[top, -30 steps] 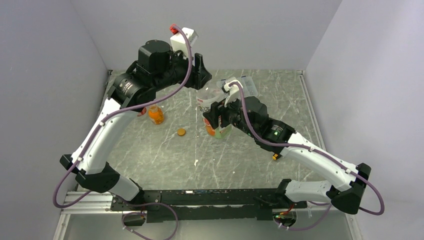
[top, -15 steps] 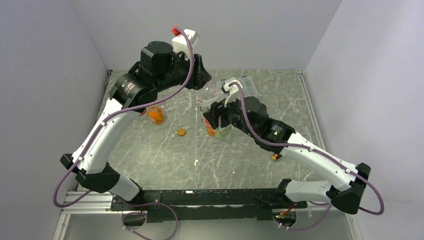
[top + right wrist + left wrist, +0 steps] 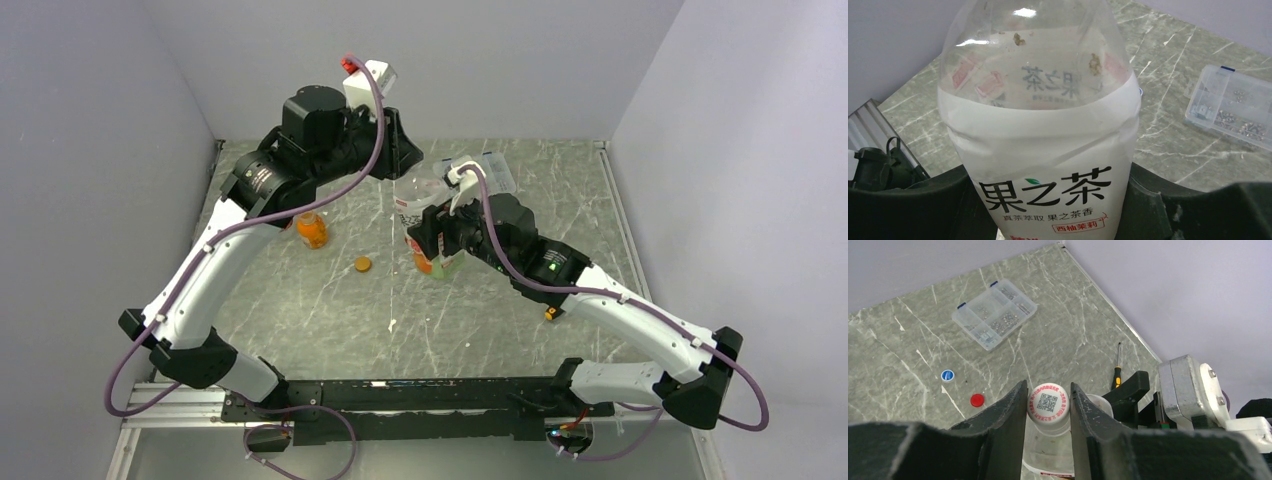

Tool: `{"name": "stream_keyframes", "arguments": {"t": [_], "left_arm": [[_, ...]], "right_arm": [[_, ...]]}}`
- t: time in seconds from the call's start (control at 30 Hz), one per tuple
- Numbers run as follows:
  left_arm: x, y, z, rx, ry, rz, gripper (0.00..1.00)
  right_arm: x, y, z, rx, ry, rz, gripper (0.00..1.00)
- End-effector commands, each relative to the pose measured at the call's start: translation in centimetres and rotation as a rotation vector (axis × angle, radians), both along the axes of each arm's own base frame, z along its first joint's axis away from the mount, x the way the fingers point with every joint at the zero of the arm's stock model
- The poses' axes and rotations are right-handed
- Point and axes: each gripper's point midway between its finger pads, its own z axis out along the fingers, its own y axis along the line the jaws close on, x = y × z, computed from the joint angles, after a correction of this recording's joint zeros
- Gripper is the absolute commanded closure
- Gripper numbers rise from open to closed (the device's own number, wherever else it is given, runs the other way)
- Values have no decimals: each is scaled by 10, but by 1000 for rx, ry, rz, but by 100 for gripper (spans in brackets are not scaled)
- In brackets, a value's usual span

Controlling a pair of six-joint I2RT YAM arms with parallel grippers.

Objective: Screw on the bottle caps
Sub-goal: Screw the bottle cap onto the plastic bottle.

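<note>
As the top view showed, the left gripper (image 3: 404,168) hung directly over the white-labelled bottle (image 3: 412,203), which was held roughly upright above mid-table, clamped around its body by the right gripper (image 3: 437,235). From the left wrist, the whitish cap (image 3: 1048,401) sat on the neck straight below, both fingers (image 3: 1010,410) pinching its sides. The right wrist view confirmed the bottle wedged between its fingers, long axis vertical, so any twist would likely turn about that line.

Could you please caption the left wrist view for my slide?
Left claw grips the white cap atop a bottle; a red cap and a blue cap lie behind.
</note>
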Motion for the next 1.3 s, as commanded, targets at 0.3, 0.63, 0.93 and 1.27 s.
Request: {"name": "stream_keyframes", "arguments": {"t": [0.3, 0.63, 0.93, 1.27], "left_arm": [[-33, 1, 22, -81, -34, -118, 92], [-79, -11, 32, -90, -64, -384, 100], [-106, -10, 40, -109, -112, -515, 100], [-92, 6, 48, -123, -145, -365, 100]], "right_arm": [[-45, 4, 90, 298, -145, 342, 75], [-83, 5, 112, 367, -150, 616, 75], [-105, 9, 124, 410, -146, 759, 76], [-98, 1, 134, 425, -176, 686, 76]]}}
